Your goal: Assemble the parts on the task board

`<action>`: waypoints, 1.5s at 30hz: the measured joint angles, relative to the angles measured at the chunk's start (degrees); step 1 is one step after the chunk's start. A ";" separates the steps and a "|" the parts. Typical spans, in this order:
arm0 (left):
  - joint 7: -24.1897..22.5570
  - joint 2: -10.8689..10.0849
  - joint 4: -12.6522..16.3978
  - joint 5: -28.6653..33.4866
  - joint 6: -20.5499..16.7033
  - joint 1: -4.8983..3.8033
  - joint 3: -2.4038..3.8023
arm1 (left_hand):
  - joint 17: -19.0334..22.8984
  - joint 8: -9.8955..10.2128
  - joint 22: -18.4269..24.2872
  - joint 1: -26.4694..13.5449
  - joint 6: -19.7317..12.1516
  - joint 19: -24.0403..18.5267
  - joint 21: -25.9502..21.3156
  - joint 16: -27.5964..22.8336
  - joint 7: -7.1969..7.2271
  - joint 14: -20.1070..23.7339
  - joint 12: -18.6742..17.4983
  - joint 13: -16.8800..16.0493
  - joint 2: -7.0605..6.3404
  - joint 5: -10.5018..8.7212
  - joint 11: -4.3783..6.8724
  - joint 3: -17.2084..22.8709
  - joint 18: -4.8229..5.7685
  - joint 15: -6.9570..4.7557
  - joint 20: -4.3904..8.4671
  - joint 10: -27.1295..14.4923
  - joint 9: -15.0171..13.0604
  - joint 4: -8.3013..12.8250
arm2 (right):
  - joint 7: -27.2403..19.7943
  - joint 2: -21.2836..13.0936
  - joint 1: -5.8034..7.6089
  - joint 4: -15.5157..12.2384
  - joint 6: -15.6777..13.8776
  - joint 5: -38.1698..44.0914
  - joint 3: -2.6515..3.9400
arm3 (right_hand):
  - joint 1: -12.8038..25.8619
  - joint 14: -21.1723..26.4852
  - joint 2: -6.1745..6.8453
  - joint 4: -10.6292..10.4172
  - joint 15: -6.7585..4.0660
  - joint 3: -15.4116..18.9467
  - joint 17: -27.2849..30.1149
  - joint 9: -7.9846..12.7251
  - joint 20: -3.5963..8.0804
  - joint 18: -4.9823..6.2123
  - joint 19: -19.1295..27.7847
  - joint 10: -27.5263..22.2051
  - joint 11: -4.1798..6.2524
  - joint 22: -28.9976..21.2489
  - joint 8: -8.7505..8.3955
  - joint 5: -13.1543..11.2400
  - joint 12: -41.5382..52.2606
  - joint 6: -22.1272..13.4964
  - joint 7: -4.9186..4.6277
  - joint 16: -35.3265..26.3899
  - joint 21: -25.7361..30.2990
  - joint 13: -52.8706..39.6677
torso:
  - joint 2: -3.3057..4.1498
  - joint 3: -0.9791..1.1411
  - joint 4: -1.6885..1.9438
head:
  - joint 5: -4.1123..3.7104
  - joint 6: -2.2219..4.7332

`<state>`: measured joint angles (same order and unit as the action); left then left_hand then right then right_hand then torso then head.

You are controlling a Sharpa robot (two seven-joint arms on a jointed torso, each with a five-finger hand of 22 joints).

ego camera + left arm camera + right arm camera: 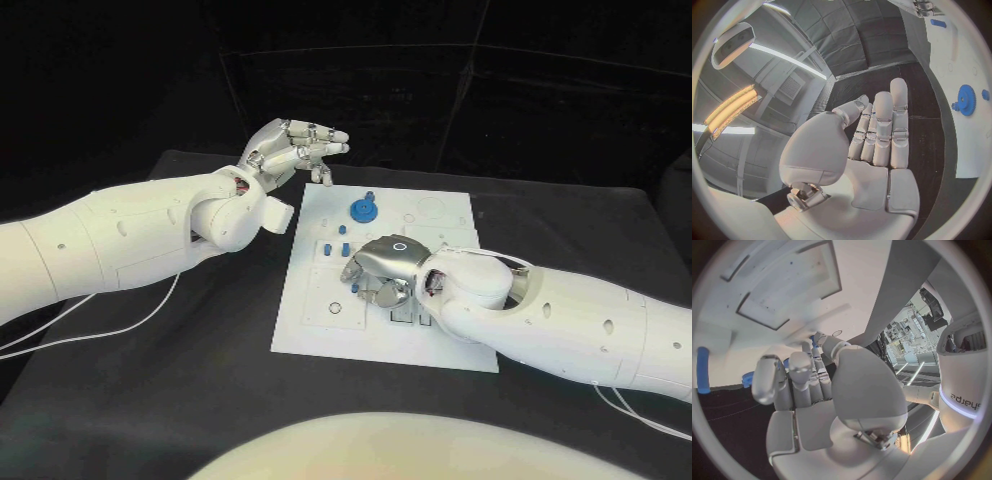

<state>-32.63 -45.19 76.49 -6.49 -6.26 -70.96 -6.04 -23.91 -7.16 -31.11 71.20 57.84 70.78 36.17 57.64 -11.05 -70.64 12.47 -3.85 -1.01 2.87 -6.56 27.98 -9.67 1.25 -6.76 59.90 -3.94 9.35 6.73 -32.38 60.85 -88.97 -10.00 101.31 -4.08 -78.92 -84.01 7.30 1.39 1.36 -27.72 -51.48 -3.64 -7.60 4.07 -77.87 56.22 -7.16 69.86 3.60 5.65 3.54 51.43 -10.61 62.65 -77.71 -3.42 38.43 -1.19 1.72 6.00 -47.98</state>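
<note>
From the head view, my left hand (293, 148) is raised off the far-left corner of the task board (320, 335), palm turned up and fingers together and lightly curled, with nothing in it. My right hand (384, 268) lies low over the middle of the board, its silver back uppermost and its fingers curled down toward the plate; I cannot tell from here whether they pinch anything. A round blue gear (364, 210) stands on the far part of the board, between my two hands, and small blue pegs (336, 248) lie just beside my right hand on its left. The board rests on the black table (173, 400).

In the left wrist view, my left hand (873, 150) shows its open palm, fingers lightly curled and side by side, thumb out to one side, holding nothing. Beyond the fingertips the white board (957, 95) runs along the rim, with the blue gear (966, 100) on it and a small blue piece (938, 23) farther along.

In the right wrist view, my right hand (826, 390) is close over the board (786, 280), fingers bent inward with the thumb across them. A hint of blue sits between the fingertips, too hidden to say whether it is gripped. A blue peg (703, 370) lies on the board at the rim, apart from my fingers
</note>
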 measured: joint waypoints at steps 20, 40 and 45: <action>0.49 -0.39 -0.26 0.01 0.33 0.00 -0.01 | -0.01 0.00 -0.01 0.00 0.00 0.00 0.00 0.00 0.00 0.00 0.00 0.00 0.00 0.00 0.00 -0.06 0.01 0.00 0.00 0.00 0.00 0.06 | -0.10 -11.99 1.77 -6.99 -8.91 -1.89 0.67 | 1.05 0.40 -0.01 -0.24 -0.03 1.97 2.26 -0.57 0.55 0.39 -0.16 1.33 0.73 -0.07 1.01 1.16 5.26 2.70 0.87 -0.74 0.51 -0.61 | -0.09 0.00 -0.07 | -0.60 0.93; 0.71 -0.04 -0.59 0.01 0.63 0.01 -0.02 | 0.09 0.00 0.11 0.00 0.00 0.00 0.00 0.00 0.00 0.00 0.00 0.00 0.00 0.00 -0.21 -0.06 0.01 0.00 0.00 -0.21 0.00 0.06 | 3.79 -14.01 4.43 -3.16 -2.00 -4.31 1.94 | 1.16 0.60 0.75 -0.80 -0.23 9.05 4.02 -0.25 0.55 0.38 -0.16 -3.93 0.41 -0.98 0.34 1.67 5.90 1.44 2.26 -1.09 0.74 -0.36 | -0.01 -0.02 0.05 | -2.15 1.92; 0.75 -0.11 -0.59 0.01 0.78 0.01 -0.02 | 0.09 0.00 0.11 0.00 0.00 0.00 0.00 0.00 0.00 0.00 0.00 0.00 0.00 0.00 -0.21 -0.06 0.01 0.00 0.00 -0.21 0.00 0.06 | 4.45 -13.45 4.44 -2.44 0.20 -4.29 1.94 | 0.48 0.60 0.06 -0.74 -0.23 9.75 4.18 -0.25 0.55 0.38 -0.16 -2.41 0.85 -0.68 0.34 1.67 7.71 1.58 2.39 -1.09 0.74 -0.49 | -0.01 -0.01 0.02 | -2.10 1.92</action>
<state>-31.88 -45.30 75.90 -6.48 -5.48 -70.95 -6.06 -23.82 -7.16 -31.00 71.20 57.83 70.78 36.17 57.64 -11.05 -70.64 12.47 -3.85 -1.01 2.87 -6.77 27.92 -9.66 1.25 -6.76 59.69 -3.93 9.41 11.18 -45.83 65.29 -91.41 -9.80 97.02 -2.14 -78.44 -83.41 7.36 0.65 1.13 -17.97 -47.30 -3.90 -7.05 4.46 -78.03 53.82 -6.31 69.18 3.94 7.32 11.24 53.01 -8.22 61.56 -76.98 -3.91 38.42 -1.20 1.74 3.90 -46.07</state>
